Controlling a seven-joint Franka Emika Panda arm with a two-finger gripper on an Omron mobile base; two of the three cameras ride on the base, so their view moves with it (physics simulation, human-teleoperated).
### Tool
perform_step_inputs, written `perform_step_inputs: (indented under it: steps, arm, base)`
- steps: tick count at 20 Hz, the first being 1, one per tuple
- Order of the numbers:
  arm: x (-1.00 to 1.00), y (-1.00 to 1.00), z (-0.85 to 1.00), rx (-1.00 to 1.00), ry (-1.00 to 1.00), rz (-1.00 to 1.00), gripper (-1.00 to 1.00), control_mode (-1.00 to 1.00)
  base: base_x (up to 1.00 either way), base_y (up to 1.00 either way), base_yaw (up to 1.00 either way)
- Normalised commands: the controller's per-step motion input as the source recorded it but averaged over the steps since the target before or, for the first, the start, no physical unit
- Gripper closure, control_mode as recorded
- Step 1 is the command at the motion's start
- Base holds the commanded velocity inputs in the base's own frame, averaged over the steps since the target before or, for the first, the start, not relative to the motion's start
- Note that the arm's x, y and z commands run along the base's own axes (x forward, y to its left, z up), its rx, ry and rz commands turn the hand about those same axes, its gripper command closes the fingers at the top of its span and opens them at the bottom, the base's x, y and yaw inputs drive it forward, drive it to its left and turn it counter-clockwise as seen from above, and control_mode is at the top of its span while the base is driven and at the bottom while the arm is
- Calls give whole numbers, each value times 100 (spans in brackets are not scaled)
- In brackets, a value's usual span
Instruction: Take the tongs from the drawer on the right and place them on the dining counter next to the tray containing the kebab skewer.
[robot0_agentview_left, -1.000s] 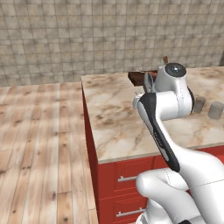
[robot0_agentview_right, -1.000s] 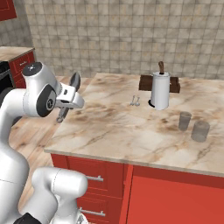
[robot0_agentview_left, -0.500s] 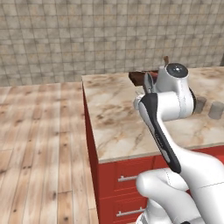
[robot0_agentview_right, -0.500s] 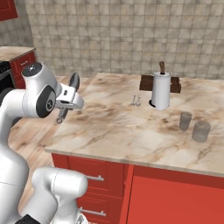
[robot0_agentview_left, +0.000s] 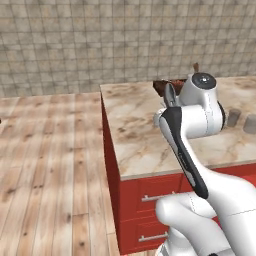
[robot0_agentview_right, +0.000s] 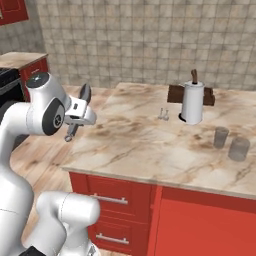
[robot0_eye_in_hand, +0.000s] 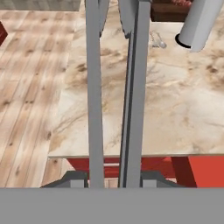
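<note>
My gripper (robot0_agentview_right: 79, 114) is shut on the tongs (robot0_agentview_right: 84, 95) and holds them in the air beside the left end of the dining counter (robot0_agentview_right: 140, 145). In the hand view the tongs (robot0_eye_in_hand: 94, 87) run up the picture as two long grey arms from my gripper (robot0_eye_in_hand: 113, 179). The dark brown tray (robot0_agentview_right: 175, 94) lies at the far edge of the marble top, partly hidden behind a paper towel roll (robot0_agentview_right: 192, 102). Reddish chunks of the kebab skewer (robot0_eye_in_hand: 181, 2) show on the tray (robot0_eye_in_hand: 166, 13) at the top edge. In the left base view the tongs' tip (robot0_agentview_left: 169, 94) pokes out beside the arm, in front of the tray (robot0_agentview_left: 162, 86).
A small silvery utensil (robot0_agentview_right: 163, 114) lies left of the roll. Two glasses (robot0_agentview_right: 220, 136) (robot0_agentview_right: 240, 148) stand toward the counter's right. A stove and a red wall counter (robot0_agentview_right: 30, 62) are at the far left. Wooden floor (robot0_agentview_left: 50, 150) stretches left of the island.
Both base views have shifted a little, so the island now sits slightly further right in them. The gripper keeps the tongs in the same hold.
</note>
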Motion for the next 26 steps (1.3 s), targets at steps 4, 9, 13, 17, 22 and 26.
perform_step_inputs:
  steps: [4, 9, 13, 17, 22, 26]
  arm:
    - [0, 0, 0, 0, 0, 0, 100, 100]
    - [0, 0, 0, 0, 0, 0, 100, 100]
    - [0, 0, 0, 0, 0, 0, 100, 100]
    - [0, 0, 0, 0, 0, 0, 100, 100]
    - [0, 0, 0, 0, 0, 0, 100, 100]
    - [0, 0, 0, 0, 0, 0, 100, 100]
  base:
    - [-35, 72, 3]
    - [-25, 84, 1]
    - [-16, 82, 0]
    - [-4, 76, 0]
    - [8, 56, -1]
    - [59, 21, 0]
